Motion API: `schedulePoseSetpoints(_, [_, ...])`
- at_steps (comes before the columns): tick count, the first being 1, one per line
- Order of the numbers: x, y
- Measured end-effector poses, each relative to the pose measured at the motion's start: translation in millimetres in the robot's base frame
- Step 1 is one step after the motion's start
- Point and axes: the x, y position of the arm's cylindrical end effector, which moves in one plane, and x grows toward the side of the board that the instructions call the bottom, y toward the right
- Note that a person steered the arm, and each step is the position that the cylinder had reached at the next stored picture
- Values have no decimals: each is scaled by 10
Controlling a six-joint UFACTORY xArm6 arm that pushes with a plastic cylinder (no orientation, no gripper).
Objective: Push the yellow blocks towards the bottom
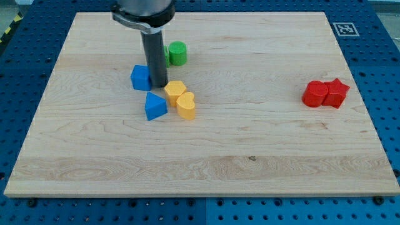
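Observation:
Two yellow blocks sit side by side left of the board's middle: a yellow hexagonal block [175, 91] and, just below-right of it and touching, a yellow heart-shaped block [185, 105]. My tip [159, 85] stands just left of and slightly above the yellow hexagonal block, very close to it. The rod rises from there to the view's top. A blue cube-like block [140, 77] lies right beside the tip on its left, and a blue triangular block [155, 106] lies just below the tip, left of the yellow heart.
A green round block [177, 53] sits above the yellow blocks, with another green block left of it, partly behind the rod. A red round block [315, 94] and a red star-shaped block [337, 93] touch each other at the view's right. The wooden board [250, 156] lies on a blue perforated table.

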Motion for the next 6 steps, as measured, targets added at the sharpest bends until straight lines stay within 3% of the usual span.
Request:
schedulePoseSetpoints(2, [458,614])
schedulePoseSetpoints(6, [811,378])
